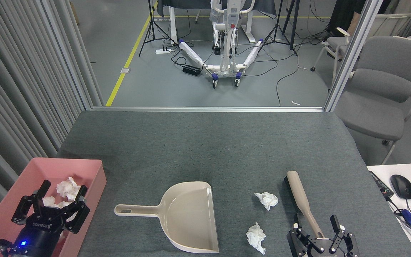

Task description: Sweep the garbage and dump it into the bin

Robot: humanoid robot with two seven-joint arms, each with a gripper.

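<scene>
On the grey table: two loose garbage wads are lying to the right of the dustpan (191,217), one (267,200) farther from me, one (256,237) nearer the front edge, both apart from the pan's open mouth
Bin: the pink bin (95,178) is sitting at the table's left front corner, already holding several tissue wads (66,188)
Left gripper: the left gripper (50,203) is hovering over the bin with its fingers spread wide, holding nothing
Right gripper: the right gripper (318,237) is sitting at the near end of the brush handle (300,194), fingers splayed either side of it; they are not looking closed on it yet
Step in hand: judging by this, the right arm is getting ready to take up the brush, while the dustpan is lying ungrasped
Next move: keeping the right gripper still and open, then the left arm is needing to reach the dustpan handle so the two wads can be swept leftward into the pan
</scene>
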